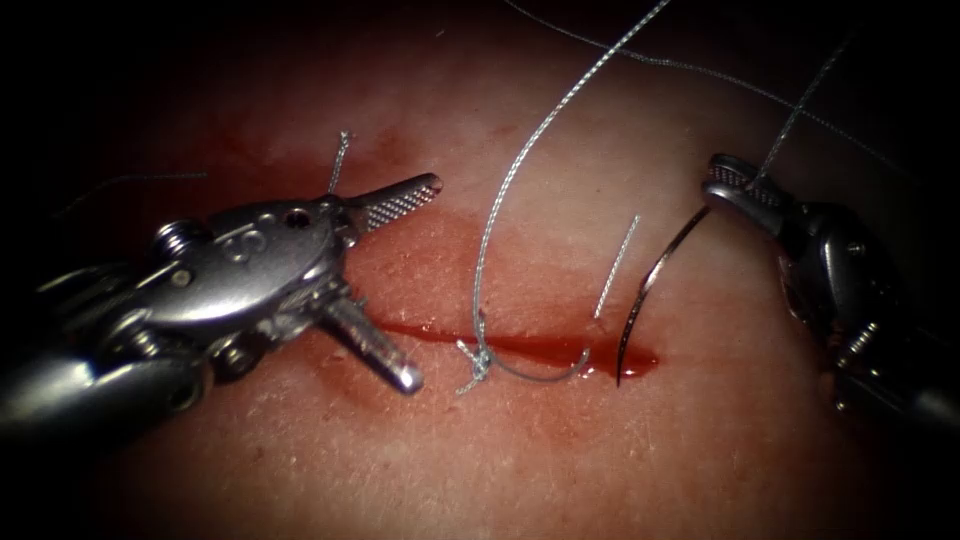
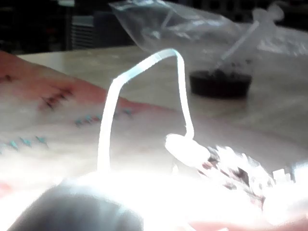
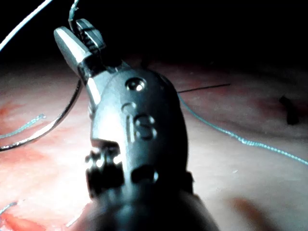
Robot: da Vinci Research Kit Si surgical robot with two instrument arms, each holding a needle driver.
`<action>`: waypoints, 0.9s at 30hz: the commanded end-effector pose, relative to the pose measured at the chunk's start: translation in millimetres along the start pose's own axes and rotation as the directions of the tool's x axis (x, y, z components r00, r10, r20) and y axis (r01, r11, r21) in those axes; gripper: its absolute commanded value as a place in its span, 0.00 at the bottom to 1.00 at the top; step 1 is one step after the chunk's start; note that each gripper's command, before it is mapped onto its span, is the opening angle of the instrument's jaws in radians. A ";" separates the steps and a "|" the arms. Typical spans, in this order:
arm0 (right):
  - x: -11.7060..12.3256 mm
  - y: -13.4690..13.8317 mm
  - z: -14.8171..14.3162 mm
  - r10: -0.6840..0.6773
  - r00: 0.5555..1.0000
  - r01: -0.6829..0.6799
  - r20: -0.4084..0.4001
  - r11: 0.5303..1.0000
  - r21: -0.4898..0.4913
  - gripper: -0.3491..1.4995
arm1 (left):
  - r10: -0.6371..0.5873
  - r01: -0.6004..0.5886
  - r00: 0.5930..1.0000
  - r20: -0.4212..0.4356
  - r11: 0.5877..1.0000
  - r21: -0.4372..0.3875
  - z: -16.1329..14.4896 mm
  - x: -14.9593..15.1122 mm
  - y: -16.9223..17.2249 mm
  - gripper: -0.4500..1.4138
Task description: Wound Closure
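1. Endoscope view: the left end effector (image 1: pixel 395 285) sits at the left of the frame with its jaws spread wide and holding nothing, one jaw up over the tissue (image 1: pixel 500 460), the other near the left end of the cut (image 1: pixel 520 345). At the right of the frame the right end effector (image 1: pixel 738 188) is clamped on the needle (image 1: pixel 645 295) at its thread end; the curve sweeps down and the point touches the red fluid (image 1: pixel 545 350) at the cut's right end. I cannot tell if it has entered. The thread (image 1: pixel 520 160) comes out of the cut toward its right end and loops up past a knot (image 1: pixel 478 365).

2. Left wrist view: the pale thread (image 2: pixel 144 82) arches over the tissue (image 2: pixel 72 125); a dark dish (image 2: pixel 220 83) stands on the worktop (image 2: pixel 269 110).

3. Right wrist view: the right end effector (image 3: pixel 79 41) pinches the needle (image 3: pixel 53 122), its jaws closed.

4. The needle looks stiff, light and slick, best gripped back from the point; the thread is limp, the tissue soft.
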 end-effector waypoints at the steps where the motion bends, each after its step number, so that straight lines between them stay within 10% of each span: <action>1: 1.9 0.7 1.4 0.007 1.000 -0.007 0.009 1.000 -0.027 0.00 | -0.019 0.019 1.000 -0.006 0.999 0.047 2.4 0.6 0.2 0.86; 5: 2.4 0.8 0.9 0.016 0.999 -0.016 0.035 1.000 -0.003 0.00 | 0.001 0.015 0.997 -0.083 0.980 0.198 8.4 8.6 0.6 0.62; 11: -0.8 0.7 -1.7 -0.165 0.986 0.159 0.001 0.957 0.244 0.00 | 0.066 -0.024 0.989 -0.129 0.953 0.301 9.2 12.1 2.6 0.72; 12: -1.6 1.0 -2.4 -0.191 0.981 0.183 0.019 0.963 0.197 0.00 | 0.073 -0.026 0.988 -0.136 0.947 0.321 9.0 12.3 2.7 0.62; 13: -1.8 1.2 -2.7 -0.205 0.978 0.197 0.044 0.970 0.140 0.00 | 0.073 -0.024 0.988 -0.139 0.945 0.325 8.9 12.5 2.6 0.23; 15: -1.9 1.2 -2.7 -0.227 0.973 0.220 0.044 0.967 0.125 0.00 | 0.157 -0.121 0.980 -0.123 0.958 0.261 9.0 13.1 2.8 0.00; 17: -2.6 1.3 -2.9 -0.379 0.925 0.381 -0.035 0.919 0.100 0.00 | 0.188 -0.174 0.945 -0.268 0.982 0.077 9.9 14.7 3.6 0.00; 20: -3.7 1.8 -3.1 -0.369 0.914 0.386 -0.168 0.918 0.086 0.00 | 0.125 -0.110 0.933 -0.337 0.992 0.065 10.2 16.6 4.1 0.00; 27: -4.0 1.0 -1.8 -0.363 0.911 0.386 -0.196 0.918 0.096 0.00 | 0.086 -0.167 0.910 -0.405 0.971 -0.170 8.7 15.4 8.7 0.00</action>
